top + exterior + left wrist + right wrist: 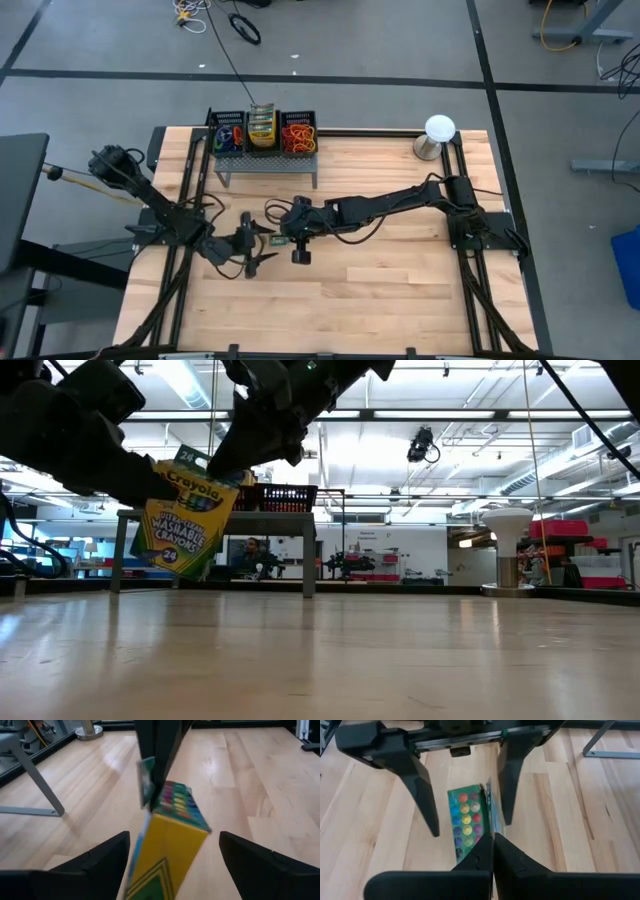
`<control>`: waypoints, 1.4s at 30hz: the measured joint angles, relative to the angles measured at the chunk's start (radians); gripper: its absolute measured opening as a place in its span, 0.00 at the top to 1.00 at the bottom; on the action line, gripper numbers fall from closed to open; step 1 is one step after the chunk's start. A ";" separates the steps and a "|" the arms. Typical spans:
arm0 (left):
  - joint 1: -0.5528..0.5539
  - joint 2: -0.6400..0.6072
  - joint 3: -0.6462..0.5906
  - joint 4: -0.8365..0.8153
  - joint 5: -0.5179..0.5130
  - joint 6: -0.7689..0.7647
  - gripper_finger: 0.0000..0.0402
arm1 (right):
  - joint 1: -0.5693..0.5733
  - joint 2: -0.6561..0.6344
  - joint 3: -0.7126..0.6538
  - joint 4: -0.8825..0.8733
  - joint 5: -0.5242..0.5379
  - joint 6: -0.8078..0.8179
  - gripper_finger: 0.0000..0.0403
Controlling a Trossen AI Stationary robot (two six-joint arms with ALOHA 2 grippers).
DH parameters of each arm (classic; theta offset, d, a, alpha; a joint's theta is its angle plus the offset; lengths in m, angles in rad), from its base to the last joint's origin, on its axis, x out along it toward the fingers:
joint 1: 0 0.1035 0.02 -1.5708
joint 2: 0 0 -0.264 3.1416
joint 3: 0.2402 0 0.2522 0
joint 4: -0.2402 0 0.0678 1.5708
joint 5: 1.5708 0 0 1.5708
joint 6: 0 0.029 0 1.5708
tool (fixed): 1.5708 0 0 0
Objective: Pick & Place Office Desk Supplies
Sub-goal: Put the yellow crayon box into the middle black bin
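Right gripper (492, 851): fingers pressed together on the top flap of a crayon box (185, 520), holding it off the table (400, 290), left of centre in the high view. Left gripper (172, 857): fingers spread wide, one on each side of the box. Rack (266, 150), top centre: tray (264, 132) with more boxes and rubber bands (298, 133). White ball (439, 128), upper right.

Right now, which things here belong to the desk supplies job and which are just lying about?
Job:
crayon box, pinched by its flap in the shut right gripper, between the open left gripper's fingers
organizer tray holding rubber bands and more crayon boxes

Lying about:
white ball on a metal base
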 joint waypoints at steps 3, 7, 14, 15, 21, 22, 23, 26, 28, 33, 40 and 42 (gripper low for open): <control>0.010 0.000 0.000 0.010 0.005 0.028 0.26 | 0.000 0.000 0.000 0.006 -0.004 -0.001 0.99; 0.016 0.000 0.000 0.047 0.015 0.069 0.39 | 0.000 0.000 0.000 0.019 -0.021 -0.005 0.99; 0.007 -0.008 0.000 0.050 0.023 0.129 0.75 | 0.004 0.000 0.000 0.016 -0.045 -0.017 0.98; 0.007 -0.008 0.000 0.051 0.024 0.131 0.78 | 0.007 -0.003 0.000 0.011 -0.042 -0.018 0.97; 0.002 -0.008 -0.001 0.059 0.029 0.114 0.81 | 0.059 -0.079 0.000 -0.108 0.066 -0.036 0.76; 0.002 -0.008 -0.001 0.062 0.025 0.113 0.81 | 0.071 -0.096 0.000 -0.162 0.091 -0.035 0.72; 0.003 -0.003 -0.001 0.071 0.024 0.110 0.81 | 0.084 -0.111 0.000 -0.208 0.122 -0.030 0.68; 0.001 0.011 -0.001 0.137 0.012 0.137 0.80 | 0.123 -0.150 -0.069 -0.255 0.216 0.003 0.59; -0.003 0.022 -0.001 0.187 0.007 0.173 0.80 | 0.139 -0.177 -0.178 -0.169 0.219 0.030 0.55; -0.004 0.074 -0.001 0.364 0.028 0.278 0.80 | 0.161 -0.223 -0.530 0.347 0.212 0.076 0.52; -0.002 0.142 -0.001 0.643 0.101 0.400 0.80 | 0.174 -0.187 -0.801 1.098 0.240 0.068 0.41; 0.006 0.156 -0.001 0.693 0.138 0.418 0.80 | 0.171 -0.179 -0.814 1.175 0.241 0.055 0.37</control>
